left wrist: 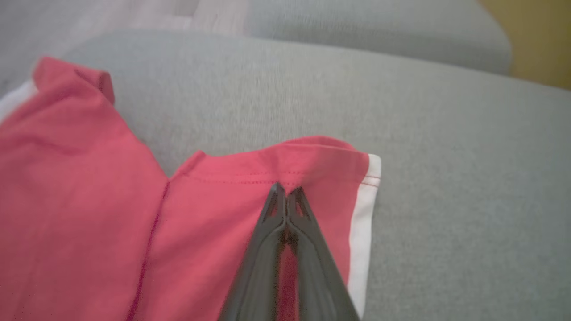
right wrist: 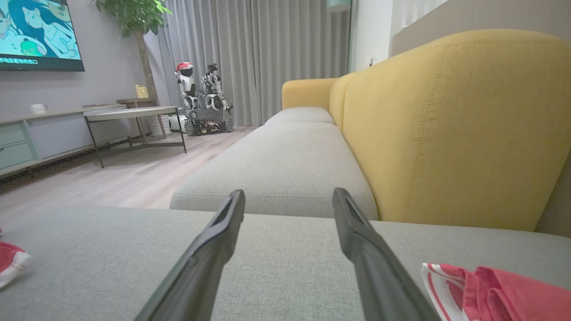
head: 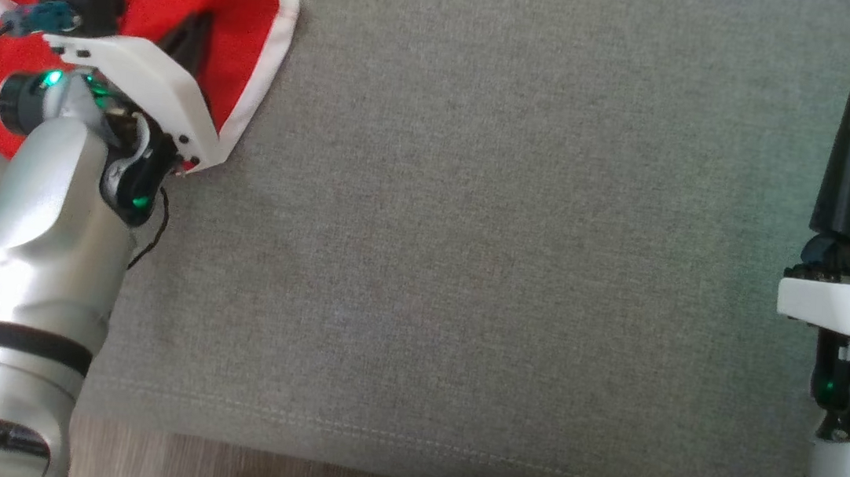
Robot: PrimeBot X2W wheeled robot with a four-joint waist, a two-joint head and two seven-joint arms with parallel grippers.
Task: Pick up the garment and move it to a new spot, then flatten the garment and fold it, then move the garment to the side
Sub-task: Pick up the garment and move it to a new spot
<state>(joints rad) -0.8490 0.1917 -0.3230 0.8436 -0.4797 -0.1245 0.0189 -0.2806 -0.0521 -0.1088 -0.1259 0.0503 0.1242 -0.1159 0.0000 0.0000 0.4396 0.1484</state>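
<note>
Left gripper, right gripper, one garment

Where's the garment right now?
The garment lies at the head view's upper left on the grey cushion, under the left gripper, whose jaws are shut on its hem beside the white trim.

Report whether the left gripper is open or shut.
Shut. The left gripper pinches the red garment near its hem, fingers touching.

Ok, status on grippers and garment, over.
Left gripper shut on hem of red, white-trimmed cloth garment. Right gripper open, off it. Grey fabric cushion: nothing blocking.
</note>
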